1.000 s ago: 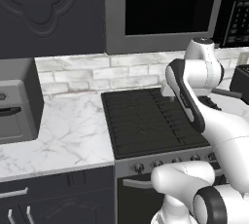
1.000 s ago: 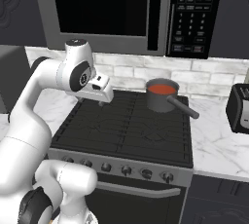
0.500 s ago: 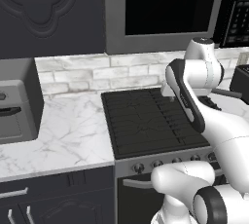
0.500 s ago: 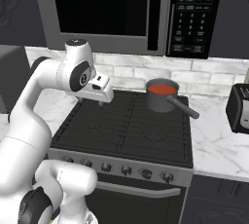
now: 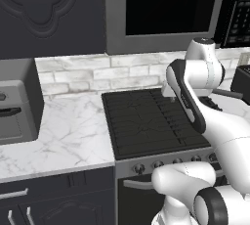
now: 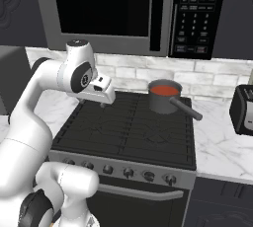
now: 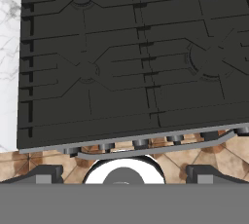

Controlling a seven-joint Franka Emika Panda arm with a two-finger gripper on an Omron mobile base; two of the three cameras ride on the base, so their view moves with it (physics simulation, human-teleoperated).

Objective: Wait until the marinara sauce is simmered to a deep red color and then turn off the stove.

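The waiting step is in hand: the marinara sauce point(image 6: 164, 90) looks bright red, fingers point(image 7: 46, 173) spread and empty above the stove point(image 6: 129, 131), whose knobs point(image 6: 128, 172) come next

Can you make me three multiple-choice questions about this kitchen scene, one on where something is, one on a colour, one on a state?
1. Where does the saucepan stand on the stove?
A. front left burner
B. back right burner
C. on the counter
2. What colour is the marinara sauce?
A. red
B. green
C. white
3. How is the gripper?
A. shut on the saucepan handle
B. shut on a knob
C. open, holding nothing

Answers: 1 B, the pan sits at the rear right of the grates by the brick wall; 2 A, a red disc fills the pan; 3 C, it hangs above the left grates, apart from everything.
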